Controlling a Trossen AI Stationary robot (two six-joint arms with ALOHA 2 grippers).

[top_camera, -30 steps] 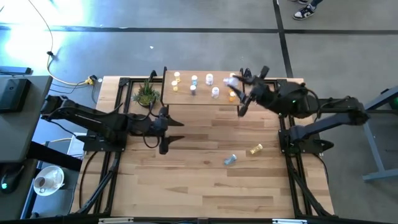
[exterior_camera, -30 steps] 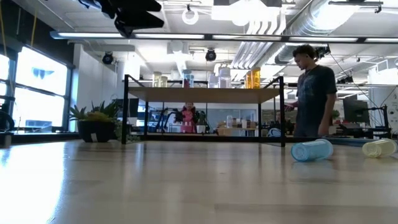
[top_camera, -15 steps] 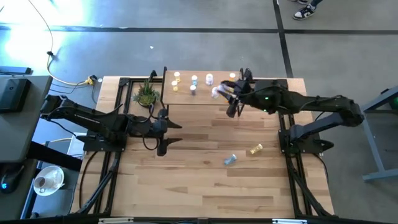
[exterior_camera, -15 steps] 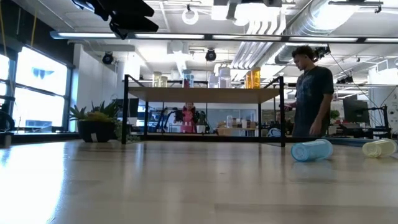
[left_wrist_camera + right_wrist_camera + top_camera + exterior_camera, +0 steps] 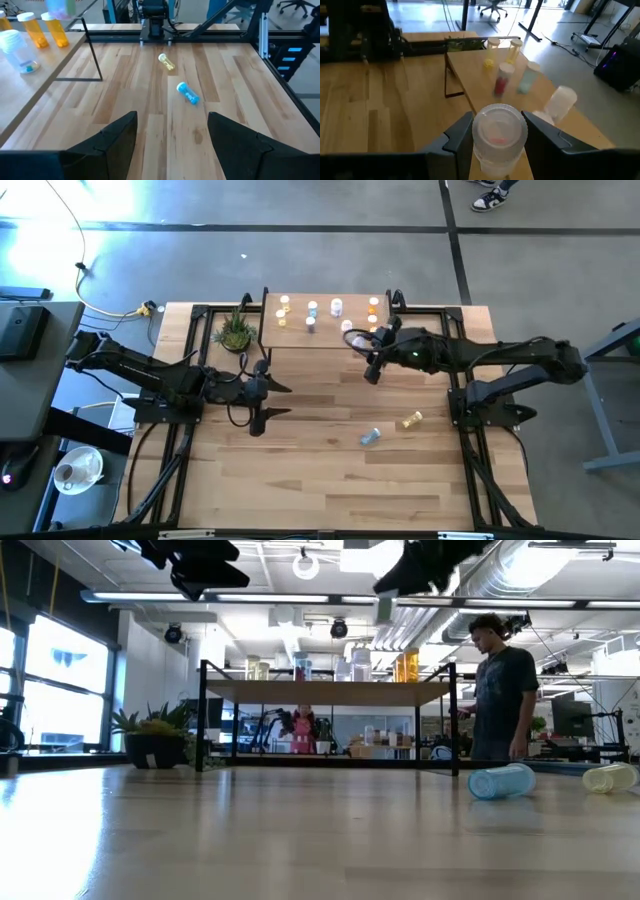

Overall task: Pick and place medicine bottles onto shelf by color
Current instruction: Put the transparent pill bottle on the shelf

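The right gripper (image 5: 362,346) hangs over the near edge of the shelf (image 5: 325,338), toward its right half, and its two dark fingers (image 5: 459,134) are closed partway around a pale clear bottle (image 5: 499,131) with a white cap and something pinkish inside. In the right wrist view that bottle sits squarely between the fingers, above the light wood shelf top. Further along the shelf stand other medicine bottles: two yellow ones (image 5: 490,52) near the far end, a red-tinted one (image 5: 502,80), a teal one (image 5: 528,77) and a pale one (image 5: 561,100) just beside the held bottle. In the high view two orange bottles (image 5: 374,306) stand at the shelf's right end. Two bottles lie on their sides on the table (image 5: 300,470), well apart from the shelf: a blue one (image 5: 370,437) and a yellow one (image 5: 411,420), near each other. The left gripper (image 5: 262,399) waits above the table's left middle, its fingers (image 5: 120,132) spread wide and holding nothing. A small potted plant (image 5: 234,330) sits just beside the shelf's left end. A person (image 5: 503,686) stands in the room behind the table.
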